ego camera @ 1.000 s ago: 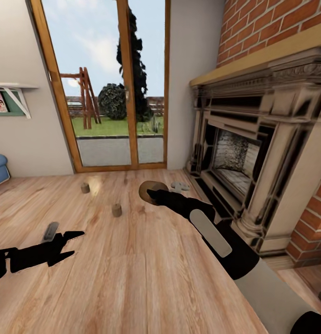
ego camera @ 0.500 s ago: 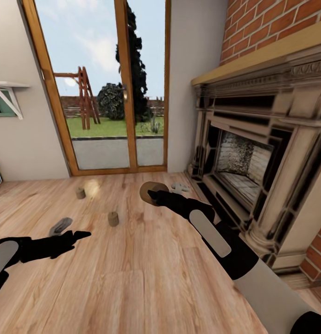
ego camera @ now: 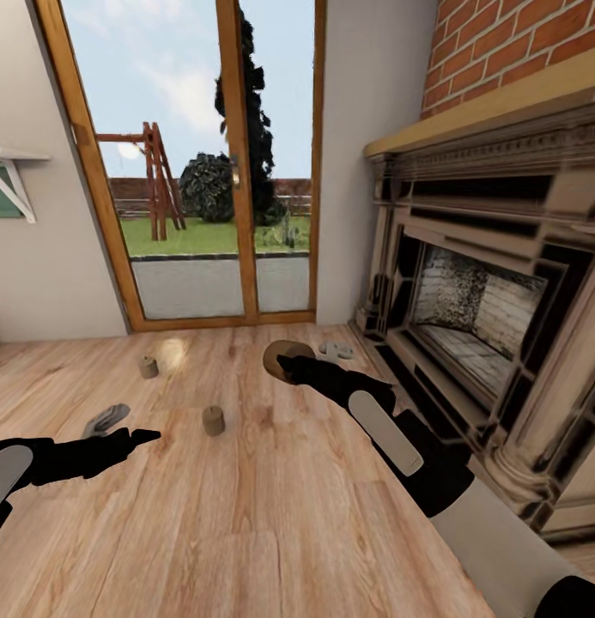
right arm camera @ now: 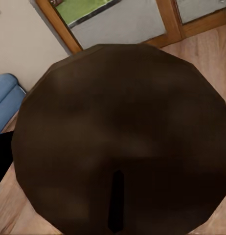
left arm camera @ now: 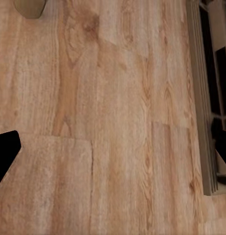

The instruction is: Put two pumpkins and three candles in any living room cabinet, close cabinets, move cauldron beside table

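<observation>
The light wooden plank floor [ego camera: 271, 515] carries two short beige-tan cylindrical candles: one [ego camera: 213, 421] stands near the middle, the other [ego camera: 148, 366] farther off toward the glass doors [ego camera: 194, 163]. Well apart from both, the stone fireplace [ego camera: 494, 326] stands at the floor's edge.

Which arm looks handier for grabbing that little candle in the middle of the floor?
Left, probably. The left gripper is empty and points toward the nearer candle, while the right gripper already holds a brown candle-like object.
</observation>
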